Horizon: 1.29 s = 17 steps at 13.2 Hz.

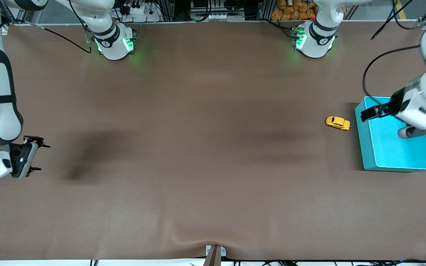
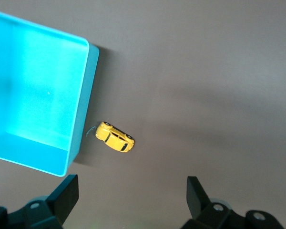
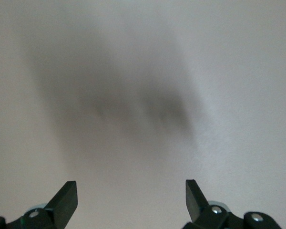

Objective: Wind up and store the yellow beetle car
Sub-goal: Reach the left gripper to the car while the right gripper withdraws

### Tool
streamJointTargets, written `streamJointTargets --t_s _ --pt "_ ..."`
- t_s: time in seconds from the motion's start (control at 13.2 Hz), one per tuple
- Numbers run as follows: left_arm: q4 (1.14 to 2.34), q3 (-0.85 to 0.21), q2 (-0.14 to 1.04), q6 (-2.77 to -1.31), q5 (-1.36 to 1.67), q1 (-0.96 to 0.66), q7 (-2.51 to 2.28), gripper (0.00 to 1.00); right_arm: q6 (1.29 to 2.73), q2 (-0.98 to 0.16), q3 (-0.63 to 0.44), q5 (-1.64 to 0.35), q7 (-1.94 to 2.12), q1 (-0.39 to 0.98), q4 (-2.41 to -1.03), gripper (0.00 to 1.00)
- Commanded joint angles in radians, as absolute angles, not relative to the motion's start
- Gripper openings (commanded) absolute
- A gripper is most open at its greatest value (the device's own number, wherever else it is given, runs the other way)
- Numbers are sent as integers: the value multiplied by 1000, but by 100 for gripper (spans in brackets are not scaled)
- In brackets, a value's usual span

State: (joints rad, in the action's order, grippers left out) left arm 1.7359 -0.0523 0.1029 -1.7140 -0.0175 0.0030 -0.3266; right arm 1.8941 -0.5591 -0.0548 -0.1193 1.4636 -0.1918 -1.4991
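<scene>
Left tool (image 1: 369, 112) is hanging released over the turquoise bin (image 1: 368, 147); the yellow beetle car (image 1: 338, 122) is sitting on the bench (image 1: 198, 147) just beside the bin. Right tool (image 1: 39, 157) is waiting released at its own end.

We are seeing the left gripper (image 1: 364, 113) covering part of the turquoise bin (image 1: 390, 155) in the front view. The picture edge is cutting off the bin (image 2: 19, 152) in the left wrist view. A thin thing is sticking out of the yellow beetle car (image 2: 115, 137) toward the bin, too small for us to tell. The picture edge is cutting the right gripper's fingers (image 3: 64, 198).
</scene>
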Motion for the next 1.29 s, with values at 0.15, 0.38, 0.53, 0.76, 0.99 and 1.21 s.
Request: streamJointTargets --t_s 0.15,0.38,0.53,0.76,0.99,1.21 --pt "1968 -58 75 -1952 -14 41 -503 100 1847 -473 -52 -144 1128 -89 -1447 100" --pt "2109 -57 75 -2116 -15 55 -584 100 1844 -407 -54 -143 952 -46 -1443 100" --pt "2199 -57 78 -2222 -15 67 -646 100 1823 -347 -55 -141 863 -23 -1453 100" --pt "2269 -55 129 -2302 -15 75 -786 100 1711 -243 -57 -135 751 0 -1468 100" --pt "2287 -57 163 -2304 -17 100 -859 100 1694 -164 -61 -126 729 -3 -1518 100" --pt "2315 -55 198 -2362 -18 120 -903 100 1701 -115 -78 -143 729 -28 -1568 100"
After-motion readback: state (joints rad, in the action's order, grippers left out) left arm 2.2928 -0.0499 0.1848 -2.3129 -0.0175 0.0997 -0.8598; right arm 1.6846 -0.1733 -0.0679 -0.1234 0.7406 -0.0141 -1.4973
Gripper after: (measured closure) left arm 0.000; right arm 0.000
